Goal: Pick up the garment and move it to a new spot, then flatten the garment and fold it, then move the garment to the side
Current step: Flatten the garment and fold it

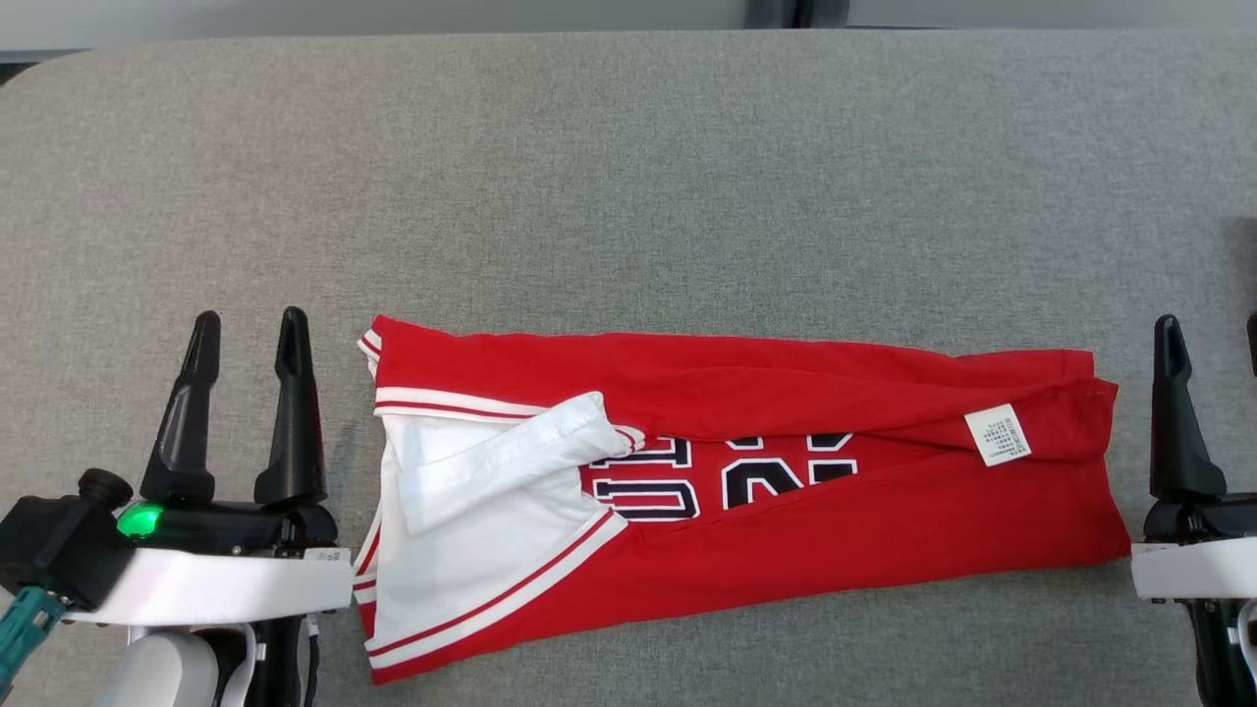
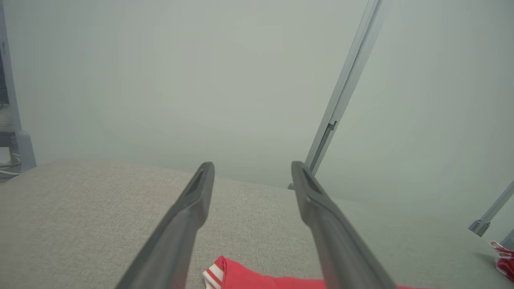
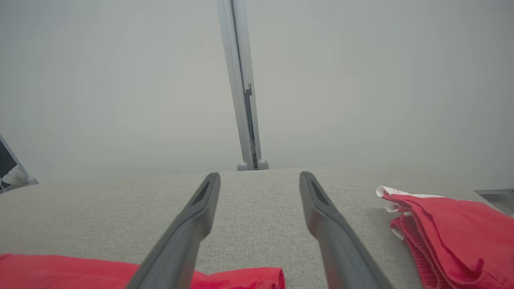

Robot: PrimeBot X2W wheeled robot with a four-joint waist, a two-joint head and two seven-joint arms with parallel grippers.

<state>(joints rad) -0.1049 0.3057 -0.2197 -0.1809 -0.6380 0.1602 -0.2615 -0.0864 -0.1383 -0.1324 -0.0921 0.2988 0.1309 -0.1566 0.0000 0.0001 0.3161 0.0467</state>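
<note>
**Head view.** Red garment (image 1: 786,530) lies folded lengthwise on the grey padded table (image 1: 628,177), near the front edge, between the two grippers and touching neither.
- Its left end shows a white panel with red-and-white striped trim.
- Dark block characters outlined in white (image 1: 727,476) are half covered by the fold and not readable.
- A white care tag (image 1: 998,435) sits near the right end, print too small to read.
- Left gripper (image 1: 249,319) stands just beside the garment's left end, fingers spread, nothing held.
- Right gripper (image 1: 1211,329) stands at the right end, fingers apart.

**Left wrist view.** Left gripper (image 2: 252,164) is spread wide over bare table. The garment's striped corner (image 2: 241,277) lies below.

**Right wrist view.** Right gripper (image 3: 260,174) is spread and empty. The garment's hem (image 3: 60,269) runs along the bottom. A second red cloth (image 3: 453,233) is heaped at the right.
</note>
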